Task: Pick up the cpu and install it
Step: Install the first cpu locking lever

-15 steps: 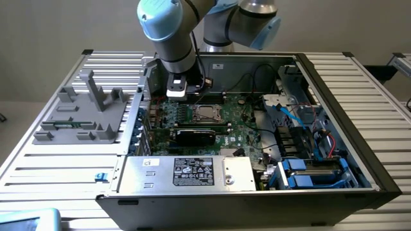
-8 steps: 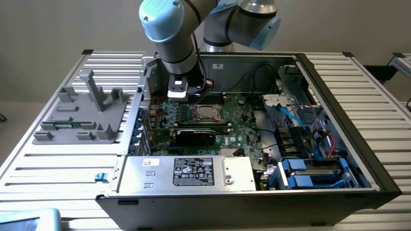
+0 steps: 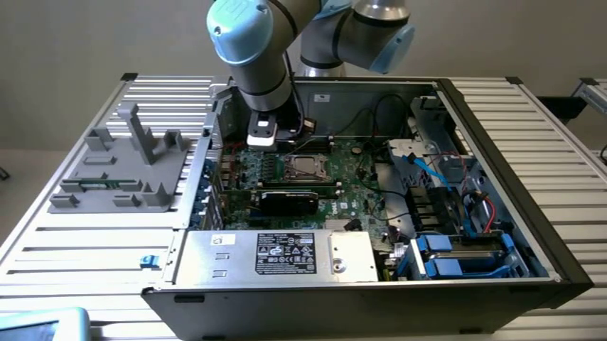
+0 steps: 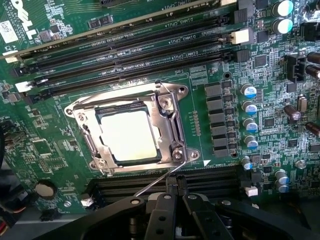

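The cpu (image 4: 129,135), a flat square chip with a pale shiny top, lies inside the motherboard's socket, and the socket's metal frame (image 4: 167,107) is around it. In the exterior view the cpu (image 3: 303,168) sits mid-board inside the open computer case. My gripper (image 4: 176,186) hangs a little above the board beside the socket, over the memory slots. Its fingertips are pressed together with nothing between them. A thin wire lever (image 4: 160,177) runs from the socket's corner towards the fingers. In the exterior view the gripper (image 3: 269,145) is just to the left of the socket.
Rows of memory slots (image 4: 130,47) flank the socket. A black card (image 3: 289,199) stands in front of it, and the silver power supply (image 3: 284,256) lies nearer still. Cables and blue drive bays (image 3: 455,249) fill the case's right side. A grey fixture (image 3: 124,170) stands outside on the left.
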Controlling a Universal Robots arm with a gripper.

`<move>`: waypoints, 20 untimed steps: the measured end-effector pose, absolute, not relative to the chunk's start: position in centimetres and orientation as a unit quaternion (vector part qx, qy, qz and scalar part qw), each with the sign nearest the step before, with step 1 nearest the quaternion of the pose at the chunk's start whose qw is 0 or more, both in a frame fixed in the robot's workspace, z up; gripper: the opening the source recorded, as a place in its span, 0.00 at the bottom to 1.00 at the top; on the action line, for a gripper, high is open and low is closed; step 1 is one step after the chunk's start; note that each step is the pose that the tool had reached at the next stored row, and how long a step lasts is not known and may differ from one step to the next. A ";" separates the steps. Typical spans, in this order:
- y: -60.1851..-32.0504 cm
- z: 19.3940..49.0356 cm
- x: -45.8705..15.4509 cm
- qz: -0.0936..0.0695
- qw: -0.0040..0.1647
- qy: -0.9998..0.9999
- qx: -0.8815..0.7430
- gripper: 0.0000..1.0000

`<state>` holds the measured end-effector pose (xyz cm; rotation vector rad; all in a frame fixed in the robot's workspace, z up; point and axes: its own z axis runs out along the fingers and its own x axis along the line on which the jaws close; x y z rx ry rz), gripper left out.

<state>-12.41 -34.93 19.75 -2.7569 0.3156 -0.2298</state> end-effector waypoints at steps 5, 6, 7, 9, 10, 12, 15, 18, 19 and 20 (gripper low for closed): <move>-34.9 19.7 -12.4 -0.082 0.177 0.117 -0.974 0.11; -35.0 19.7 -12.4 -0.082 0.177 0.117 -0.974 0.11; -35.0 19.7 -12.5 -0.082 0.177 0.117 -0.974 0.11; -35.0 19.7 -12.6 -0.081 0.177 0.117 -0.974 0.11; -35.0 19.7 -12.6 -0.081 0.177 0.117 -0.974 0.11; -35.0 19.7 -12.6 -0.081 0.177 0.117 -0.974 0.11; -35.0 19.7 -12.6 -0.081 0.177 0.117 -0.974 0.11; -35.0 19.7 -12.5 -0.081 0.177 0.117 -0.974 0.11; -35.0 19.7 -12.4 -0.081 0.177 0.118 -0.974 0.11; -35.0 19.7 -12.3 -0.081 0.177 0.118 -0.974 0.11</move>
